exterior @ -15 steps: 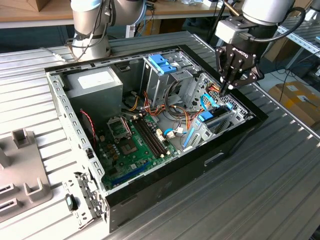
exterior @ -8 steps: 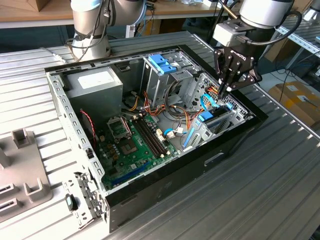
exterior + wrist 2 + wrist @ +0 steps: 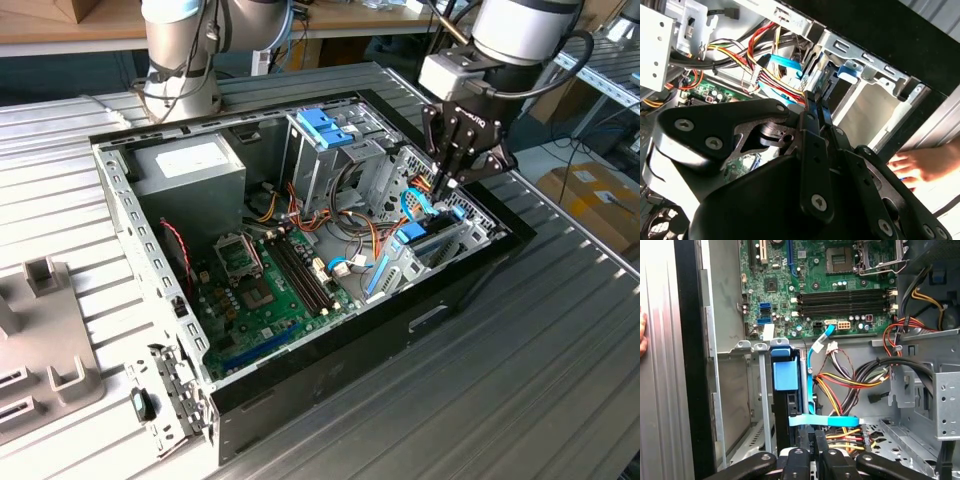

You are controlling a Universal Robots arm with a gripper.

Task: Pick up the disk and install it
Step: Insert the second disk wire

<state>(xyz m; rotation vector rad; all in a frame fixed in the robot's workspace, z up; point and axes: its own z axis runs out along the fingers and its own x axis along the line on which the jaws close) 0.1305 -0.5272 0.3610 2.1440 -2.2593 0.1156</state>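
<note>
The gripper [image 3: 447,183] has its fingers [image 3: 802,467] drawn close together, nothing visibly between them, tips down inside the open computer case [image 3: 330,350] at the drive bay [image 3: 747,405] near the exterior view's right. I cannot tell where the disk is; a dark drive-like slab with a blue bracket [image 3: 785,376] stands upright in the bay just beside the fingertips. A flat blue cable [image 3: 825,421] crosses there. The green motherboard [image 3: 265,290] lies on the case floor. The case rests on a ribbed metal table [image 3: 520,380]; a person's hand [image 3: 922,167] rests outside the case
</note>
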